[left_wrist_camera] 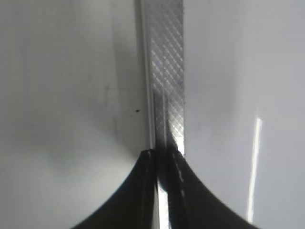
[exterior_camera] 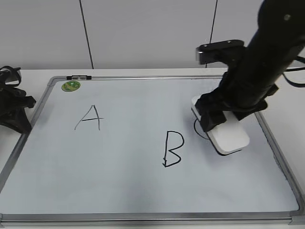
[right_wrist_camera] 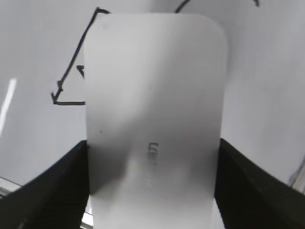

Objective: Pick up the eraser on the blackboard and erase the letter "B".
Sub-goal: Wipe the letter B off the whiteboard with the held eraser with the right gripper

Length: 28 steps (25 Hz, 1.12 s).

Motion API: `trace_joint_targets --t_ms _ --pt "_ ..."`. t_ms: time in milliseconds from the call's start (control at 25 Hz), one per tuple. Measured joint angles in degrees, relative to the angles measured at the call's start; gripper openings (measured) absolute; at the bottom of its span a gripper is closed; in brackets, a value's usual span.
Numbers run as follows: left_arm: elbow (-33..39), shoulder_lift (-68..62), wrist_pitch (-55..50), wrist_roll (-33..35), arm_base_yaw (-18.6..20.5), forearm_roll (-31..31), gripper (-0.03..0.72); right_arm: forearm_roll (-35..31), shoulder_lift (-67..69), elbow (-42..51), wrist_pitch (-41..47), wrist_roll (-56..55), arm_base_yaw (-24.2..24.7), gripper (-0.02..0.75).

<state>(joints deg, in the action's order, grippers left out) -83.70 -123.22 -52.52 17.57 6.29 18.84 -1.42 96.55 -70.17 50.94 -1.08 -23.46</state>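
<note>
The white eraser (exterior_camera: 229,137) is between the jaws of my right gripper (exterior_camera: 220,118), on the right side of the blackboard (exterior_camera: 119,186). It is just right of the black letter "B" (exterior_camera: 172,149). In the right wrist view the eraser (right_wrist_camera: 155,95) fills the middle, with my right gripper (right_wrist_camera: 152,186) shut on its two long sides. Part of the "B" (right_wrist_camera: 75,57) shows past its left edge. I cannot tell whether the eraser touches the board. My left gripper (exterior_camera: 13,112) is shut and empty at the board's left edge, and in the left wrist view it (left_wrist_camera: 164,155) is over the metal frame (left_wrist_camera: 164,71).
The letter "A" (exterior_camera: 89,118) is at the board's left. A curved stroke of a third letter (exterior_camera: 197,130) shows beside the eraser, and the rest is hidden. A green sticker (exterior_camera: 71,86) is at the far left corner. The board lies on a white table (exterior_camera: 152,72).
</note>
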Motion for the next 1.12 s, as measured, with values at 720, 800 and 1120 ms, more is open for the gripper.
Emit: trace_joint_targets --t_ms 720,800,1120 --pt "0.0 0.0 0.0 0.0 0.0 0.07 0.032 -9.15 21.32 -15.0 1.97 2.4 -2.85 0.547" --pt "0.0 0.0 0.0 0.0 0.0 0.07 0.032 -9.15 23.44 -17.13 2.73 2.4 -2.85 0.547" --pt "-0.1 0.0 -0.04 0.0 0.0 0.12 0.032 -7.45 27.37 -22.59 6.61 2.4 -2.85 0.547"
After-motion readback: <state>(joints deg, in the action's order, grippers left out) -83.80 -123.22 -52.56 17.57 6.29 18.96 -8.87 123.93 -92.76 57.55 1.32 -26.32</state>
